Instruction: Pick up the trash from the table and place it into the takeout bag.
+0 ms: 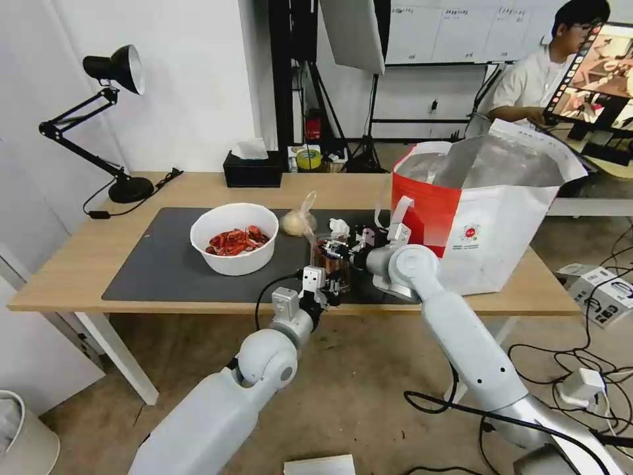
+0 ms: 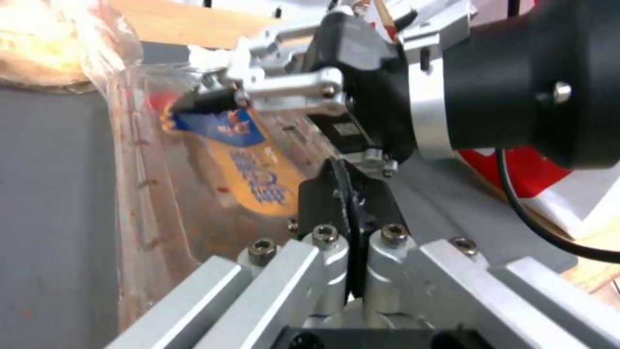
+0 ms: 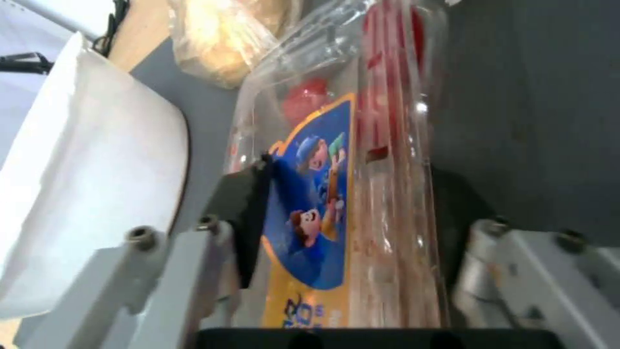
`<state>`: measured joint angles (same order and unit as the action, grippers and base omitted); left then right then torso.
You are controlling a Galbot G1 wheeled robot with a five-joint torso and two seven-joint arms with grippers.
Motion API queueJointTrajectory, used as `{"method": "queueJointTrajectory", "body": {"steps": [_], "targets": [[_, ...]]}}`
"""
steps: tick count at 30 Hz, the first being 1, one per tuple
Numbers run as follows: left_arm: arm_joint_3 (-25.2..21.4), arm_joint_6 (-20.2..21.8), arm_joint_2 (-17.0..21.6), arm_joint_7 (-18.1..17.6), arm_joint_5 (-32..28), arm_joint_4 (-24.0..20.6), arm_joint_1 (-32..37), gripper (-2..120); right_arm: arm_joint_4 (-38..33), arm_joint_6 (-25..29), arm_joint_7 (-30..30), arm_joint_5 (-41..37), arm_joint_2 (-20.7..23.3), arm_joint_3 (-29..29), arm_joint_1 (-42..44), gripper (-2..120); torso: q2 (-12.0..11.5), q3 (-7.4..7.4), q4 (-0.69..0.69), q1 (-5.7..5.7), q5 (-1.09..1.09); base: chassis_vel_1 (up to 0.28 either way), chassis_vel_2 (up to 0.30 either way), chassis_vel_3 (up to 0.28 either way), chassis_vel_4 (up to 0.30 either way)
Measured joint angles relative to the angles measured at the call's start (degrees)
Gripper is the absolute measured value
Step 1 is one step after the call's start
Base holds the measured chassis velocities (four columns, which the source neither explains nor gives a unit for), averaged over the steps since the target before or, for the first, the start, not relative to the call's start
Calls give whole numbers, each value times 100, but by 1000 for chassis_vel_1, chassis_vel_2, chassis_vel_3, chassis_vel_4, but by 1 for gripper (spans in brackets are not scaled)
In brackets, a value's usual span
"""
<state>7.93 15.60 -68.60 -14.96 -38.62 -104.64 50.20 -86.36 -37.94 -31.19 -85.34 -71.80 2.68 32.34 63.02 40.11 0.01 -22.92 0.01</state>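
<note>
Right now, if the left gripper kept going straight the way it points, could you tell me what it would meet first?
Likely the right gripper, which lies directly ahead of the left gripper, closing on the clear tray; depth between them is unclear.

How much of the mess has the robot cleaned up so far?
None looks bagged yet. In hand: the right gripper is closing on the clear hinged plastic tray on the dark grey mat, with the left gripper shut right beside it. Left: the white round bowl of red shells, the knotted clear bag with a beige lump and the crumpled white tissue, all bound for the big white and red takeout bag.
</note>
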Motion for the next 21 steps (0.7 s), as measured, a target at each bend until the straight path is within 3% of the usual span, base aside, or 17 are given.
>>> {"method": "queueJointTrajectory", "body": {"steps": [13, 21], "targets": [[-95, -27, 43, -2, -5, -37, 59, 0, -31, 54, 62, 142, 7, -13, 36, 2, 0, 0, 0, 0, -1, 0, 0, 0, 0], [-206, -30, 103, 12, -19, -109, 179, 0, -38, 74, 87, 145, 69, 6, 45, 0, 0, 0, 0, 0, -1, 0, 0, 0, 0]]}}
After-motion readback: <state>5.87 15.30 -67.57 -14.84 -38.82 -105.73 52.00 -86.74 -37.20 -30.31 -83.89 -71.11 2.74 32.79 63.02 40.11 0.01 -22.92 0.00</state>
